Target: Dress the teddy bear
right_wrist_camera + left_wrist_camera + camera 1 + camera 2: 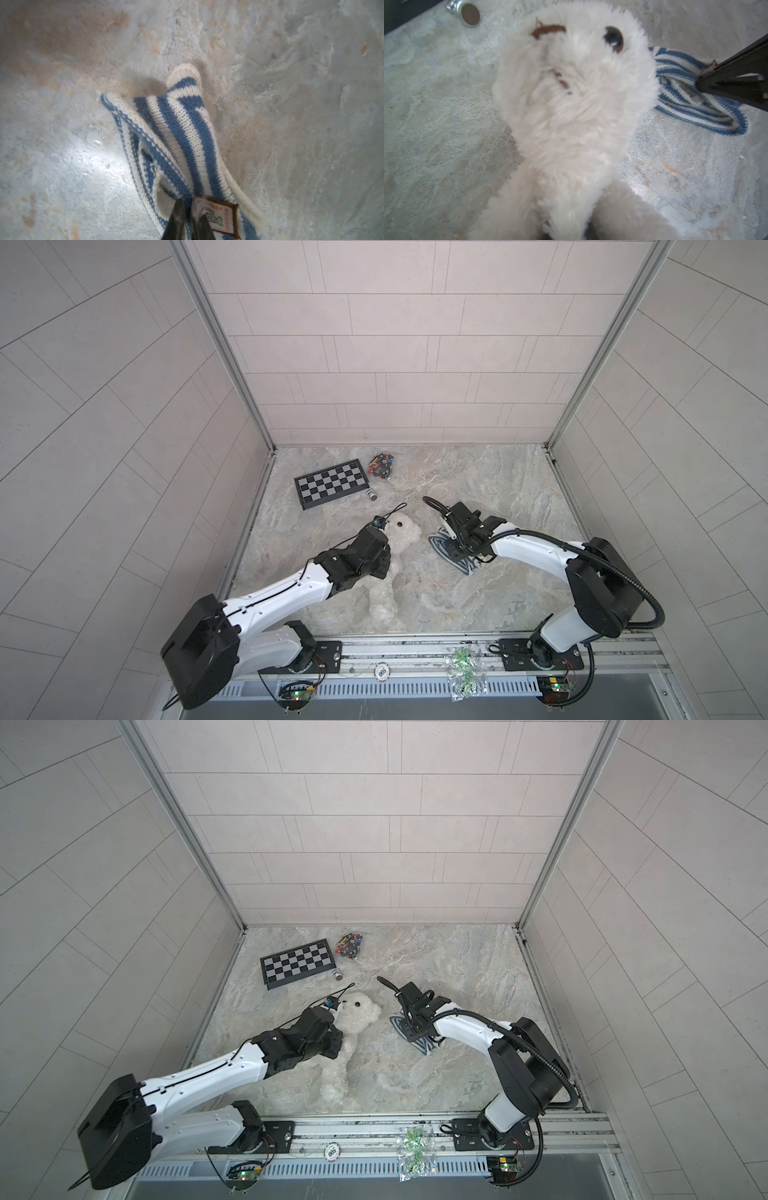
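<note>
The white fluffy teddy bear (401,533) lies on its back on the marbled table (478,489), head towards the back wall; both top views show it (357,1013). My left gripper (384,566) is down at its upper body. In the left wrist view fur is packed between the dark fingertips of that gripper (568,233), which is shut on the teddy bear (571,104). To the bear's right lies a blue-and-white striped shirt (436,541). My right gripper (190,223) is shut on the striped shirt (182,124) beside its badge (218,216).
A chessboard (330,483), a bag of small coloured pieces (380,466) and a small metal cylinder (372,494) lie at the back left. A bag of green parts (463,672) and a chip (381,672) sit on the front rail. Tiled walls enclose three sides.
</note>
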You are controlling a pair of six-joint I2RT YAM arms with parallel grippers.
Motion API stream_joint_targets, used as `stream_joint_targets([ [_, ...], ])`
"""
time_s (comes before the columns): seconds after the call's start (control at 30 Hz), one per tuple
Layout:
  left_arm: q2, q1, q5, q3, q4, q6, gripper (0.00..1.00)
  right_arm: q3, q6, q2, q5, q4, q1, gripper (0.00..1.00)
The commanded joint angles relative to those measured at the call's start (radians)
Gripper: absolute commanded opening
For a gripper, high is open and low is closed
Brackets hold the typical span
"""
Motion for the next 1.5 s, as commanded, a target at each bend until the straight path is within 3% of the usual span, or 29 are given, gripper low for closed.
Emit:
stream_joint_targets([
  [0.0, -0.083, -0.004, -0.029, -0.019, 0.007, 0.06, 0.0, 0.016, 0.003, -0.019, 0.041, -0.006, 0.002, 0.03],
  [0.47, -0.258, -0.009, 0.037, -0.076, 0.047, 0.137, 0.0, -0.057, -0.026, -0.164, 0.052, 0.056, -0.012, 0.0],
  [0.63, -0.227, -0.026, 0.13, -0.084, 0.076, 0.151, 0.0, -0.08, -0.03, -0.231, 0.03, 0.087, -0.012, 0.0],
  [0.97, -0.108, -0.194, 0.228, -0.074, 0.15, 0.207, 0.0, -0.166, -0.085, -0.324, -0.007, 0.209, -0.012, 0.0],
  [1.27, -0.016, -0.242, 0.307, -0.074, 0.216, 0.251, 0.0, -0.219, -0.127, -0.386, -0.094, 0.289, -0.012, 0.0],
  [1.47, 0.029, -0.242, 0.296, -0.046, 0.208, 0.273, 0.0, -0.235, -0.14, -0.409, -0.157, 0.299, -0.008, 0.0],
])
